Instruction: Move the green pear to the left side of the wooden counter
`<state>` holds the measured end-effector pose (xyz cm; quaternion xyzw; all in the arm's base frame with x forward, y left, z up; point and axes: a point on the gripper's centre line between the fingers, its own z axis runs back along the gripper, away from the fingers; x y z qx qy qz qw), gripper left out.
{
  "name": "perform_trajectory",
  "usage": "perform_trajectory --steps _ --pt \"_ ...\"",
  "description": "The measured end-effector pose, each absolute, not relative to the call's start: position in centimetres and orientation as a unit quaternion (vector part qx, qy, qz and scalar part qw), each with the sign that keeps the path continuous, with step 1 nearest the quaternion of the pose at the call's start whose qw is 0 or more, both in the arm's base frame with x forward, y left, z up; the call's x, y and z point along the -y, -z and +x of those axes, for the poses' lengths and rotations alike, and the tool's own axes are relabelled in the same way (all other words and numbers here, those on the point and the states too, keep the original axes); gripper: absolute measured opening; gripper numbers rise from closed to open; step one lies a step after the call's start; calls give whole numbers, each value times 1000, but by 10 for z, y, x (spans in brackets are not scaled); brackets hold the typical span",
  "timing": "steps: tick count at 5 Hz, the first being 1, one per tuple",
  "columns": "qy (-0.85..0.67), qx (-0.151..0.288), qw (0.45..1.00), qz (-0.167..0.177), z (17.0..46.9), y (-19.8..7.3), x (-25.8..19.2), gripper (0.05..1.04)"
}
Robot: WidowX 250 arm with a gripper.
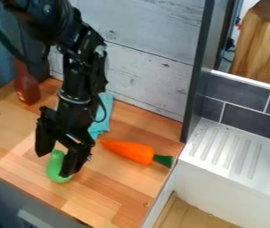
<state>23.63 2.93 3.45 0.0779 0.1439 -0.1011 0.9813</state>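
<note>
Green toy vegetable [56, 171] lies on the wooden counter [110, 191] between the spread fingers of our black claw [55, 165], near the orange carrot [128, 150]; we do best centring its rounded body before squeezing gently.

From here I see a black tool [55, 165] over a bright green object [58, 167], near an orange carrot [128, 151] with a dark green top and a teal cloth [102, 116]. My tabletop [115, 198] is patched in tan and reddish-brown wood blocks, against whitewashed grey planks [149, 46] and slate-grey tiles [244, 114] with pale lines.
</note>
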Motion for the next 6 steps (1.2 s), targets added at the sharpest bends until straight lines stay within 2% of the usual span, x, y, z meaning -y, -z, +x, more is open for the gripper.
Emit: perform_trajectory --steps 1,2,4,5,6 --pt "108 -137 982 70 238 -34 -29 715" --pt "101 -134 984 56 238 -34 -31 520" --pt "106 -127 986 36 229 -44 -32 444" --pt "115 -76 990 37 225 -80 -30 443" --pt "118 -52 991 41 217 -102 -35 443"
